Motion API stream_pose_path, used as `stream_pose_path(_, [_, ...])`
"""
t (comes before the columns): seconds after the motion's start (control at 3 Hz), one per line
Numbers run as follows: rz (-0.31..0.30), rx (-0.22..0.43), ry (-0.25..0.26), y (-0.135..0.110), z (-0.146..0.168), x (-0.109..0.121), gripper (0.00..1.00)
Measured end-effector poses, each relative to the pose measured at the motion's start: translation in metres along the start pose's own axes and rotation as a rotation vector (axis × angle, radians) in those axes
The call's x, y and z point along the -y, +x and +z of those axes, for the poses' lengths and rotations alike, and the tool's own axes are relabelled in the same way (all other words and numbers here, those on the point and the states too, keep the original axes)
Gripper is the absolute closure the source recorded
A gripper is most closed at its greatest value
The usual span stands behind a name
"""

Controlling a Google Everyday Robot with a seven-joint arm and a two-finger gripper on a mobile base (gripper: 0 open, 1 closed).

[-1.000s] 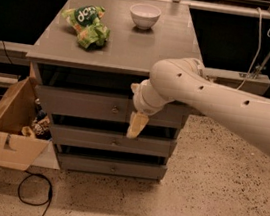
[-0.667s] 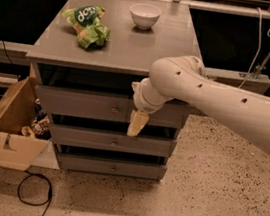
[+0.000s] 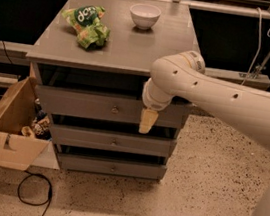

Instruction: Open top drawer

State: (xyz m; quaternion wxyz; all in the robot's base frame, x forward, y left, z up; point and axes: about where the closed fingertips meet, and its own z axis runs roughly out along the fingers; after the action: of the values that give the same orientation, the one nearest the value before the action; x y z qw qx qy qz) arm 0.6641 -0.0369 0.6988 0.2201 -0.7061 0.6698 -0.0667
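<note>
The top drawer (image 3: 90, 105) is the tallest grey front of three in the cabinet under the grey tabletop (image 3: 133, 49). Its small round metal knob (image 3: 115, 109) sits at the centre. A dark gap shows between the tabletop and the drawer front. My gripper (image 3: 147, 121) hangs from the white arm (image 3: 217, 99) in front of the drawer's right part, to the right of the knob and apart from it. Its yellowish tip reaches down to the drawer's lower edge.
Two shallower grey drawers (image 3: 114, 141) sit below. A green snack bag (image 3: 87, 24) and a white bowl (image 3: 145, 15) lie on the tabletop. An open cardboard box (image 3: 13, 129) stands on the floor to the left, with a black cable (image 3: 33, 193) in front.
My gripper and arm have shifted a little to the right and slightly up, farther from the knob. The drawer front has not visibly moved.
</note>
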Motion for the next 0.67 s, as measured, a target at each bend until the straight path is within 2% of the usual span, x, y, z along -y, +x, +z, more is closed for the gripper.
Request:
stream_pose_path(0.33, [0.051,-0.067,0.008,0.037,0.007,0.009,0.0])
stream_pose_path(0.67, [0.086,-0.1,-0.016,0.06,0.029,0.011,0.0])
